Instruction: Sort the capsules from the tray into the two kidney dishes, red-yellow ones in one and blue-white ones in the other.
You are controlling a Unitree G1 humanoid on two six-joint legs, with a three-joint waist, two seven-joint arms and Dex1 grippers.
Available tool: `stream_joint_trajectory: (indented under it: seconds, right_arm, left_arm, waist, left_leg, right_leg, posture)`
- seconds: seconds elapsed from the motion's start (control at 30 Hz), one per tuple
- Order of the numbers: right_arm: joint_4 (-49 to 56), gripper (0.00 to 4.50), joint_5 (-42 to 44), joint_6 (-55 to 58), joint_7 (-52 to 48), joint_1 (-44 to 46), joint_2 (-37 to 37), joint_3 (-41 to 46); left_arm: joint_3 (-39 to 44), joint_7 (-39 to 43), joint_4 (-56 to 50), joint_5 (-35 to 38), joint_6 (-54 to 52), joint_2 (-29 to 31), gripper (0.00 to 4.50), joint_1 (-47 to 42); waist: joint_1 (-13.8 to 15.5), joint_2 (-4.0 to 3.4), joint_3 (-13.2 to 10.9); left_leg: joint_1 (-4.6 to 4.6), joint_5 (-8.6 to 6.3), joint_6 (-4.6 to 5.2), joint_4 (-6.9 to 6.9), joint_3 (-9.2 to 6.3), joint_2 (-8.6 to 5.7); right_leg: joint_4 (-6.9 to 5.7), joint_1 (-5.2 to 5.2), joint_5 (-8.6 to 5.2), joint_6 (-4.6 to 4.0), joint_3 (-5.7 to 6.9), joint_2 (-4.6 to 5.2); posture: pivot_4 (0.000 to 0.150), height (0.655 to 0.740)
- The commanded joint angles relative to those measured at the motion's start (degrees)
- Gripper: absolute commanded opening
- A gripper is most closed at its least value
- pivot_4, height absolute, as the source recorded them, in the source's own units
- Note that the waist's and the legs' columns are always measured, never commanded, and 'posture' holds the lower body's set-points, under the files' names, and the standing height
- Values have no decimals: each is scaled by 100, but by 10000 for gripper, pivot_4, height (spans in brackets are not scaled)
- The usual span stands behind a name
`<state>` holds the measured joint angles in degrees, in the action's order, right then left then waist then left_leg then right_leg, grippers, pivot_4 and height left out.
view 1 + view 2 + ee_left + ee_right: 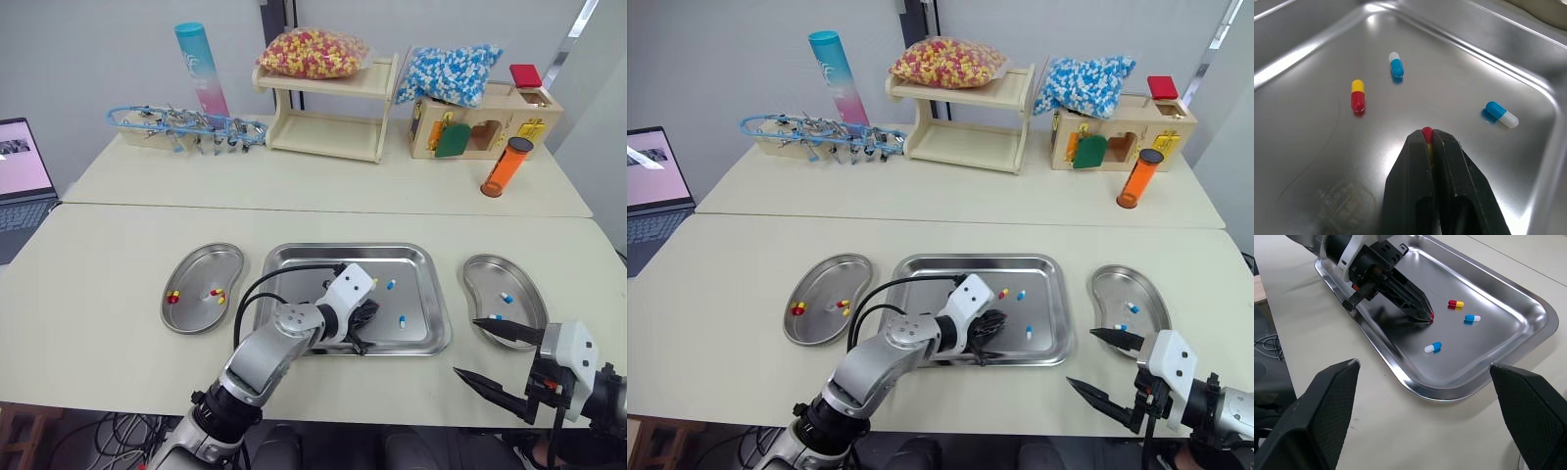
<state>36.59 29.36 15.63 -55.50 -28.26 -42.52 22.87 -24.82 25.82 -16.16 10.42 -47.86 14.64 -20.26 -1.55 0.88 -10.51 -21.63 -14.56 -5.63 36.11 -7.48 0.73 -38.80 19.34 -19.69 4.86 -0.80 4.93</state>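
My left gripper pinches a red-yellow capsule over the tray.
My right gripper hangs wide open, holding nothing, just near of the right kidney dish.

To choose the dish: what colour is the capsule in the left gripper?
Red-yellow; the capsule shows best in the left wrist view.

Bright even light, glare on tray

Beige tables abutting; pale grey wall behind.
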Motion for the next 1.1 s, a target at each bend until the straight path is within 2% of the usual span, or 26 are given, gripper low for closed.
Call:
stream_joint_trajectory:
  seconds: [0.03, 0.33, 0.43, 0.67, 0.87, 1.0, 1.1]
  right_arm:
    - [219, 45000, 85, -6, 52, 0, 13, 32]
    - [170, 45000, 89, 18, 27, 147, -62, -50]
    - [122, 45000, 99, 37, -10, 258, -103, -91]
    - [32, 45000, 127, 77, -69, 507, -156, -230]
    - [-44, 45000, 207, 121, -189, 767, -247, -338]
    - [-12, 45000, 415, 284, -303, 1131, -380, -463]
    - [-29, 45000, 491, 340, -375, 1388, -473, -563]
  left_arm:
    - [333, 130, -455, 158, 133, 101, 297, 92]
    - [1119, 422, -1593, 875, 90, 354, 297, 551]
    - [1729, 706, -2250, 1482, -26, 641, 297, 1104]
    - [2901, 1429, -2911, 2008, 824, 1506, 297, 2519]
    - [4080, 1214, -2750, 2118, 1363, 1524, 297, 3313]
    - [4948, 965, -2255, 2246, 1378, 1582, 297, 3399]
    - [5305, 910, -1954, 2286, 1377, 1666, 297, 3384]
  waist:
    - [-1, 1, 0]
    - [4, 1, -1]
    - [-34, 1, -1]
    - [1, 3, -3]
    - [4, 5, -4]
    - [-2, 4, -4]
    - [-7, 8, -5]
  left_leg:
    - [0, 0, 0, 0, 0, 0]
    - [-4, 0, 0, -1, -1, 0]
    - [-2, 0, 0, -4, 2, 2]
    - [-3, -1, 1, -3, 1, 1]
    - [-4, -1, 2, -4, 0, 2]
    - [-4, -1, 2, -5, -3, 2]
    - [-4, -2, 3, -6, -2, 2]
  right_leg:
    - [0, 1, 0, 0, -1, 0]
    - [3, 3, 0, 0, 1, 0]
    - [3, 4, 0, -1, -3, 0]
    - [4, 4, 0, -1, -2, 0]
    - [7, 4, -1, -2, -1, 0]
    - [7, 4, -1, -3, 2, 0]
    - [7, 4, -1, -3, 2, 0]
  posture:
    - [1500, 7400]
    - [1500, 7400]
    - [1500, 7400]
    - [1500, 7400]
    - [1500, 7400]
    - [1500, 7400]
    - [1500, 7400]
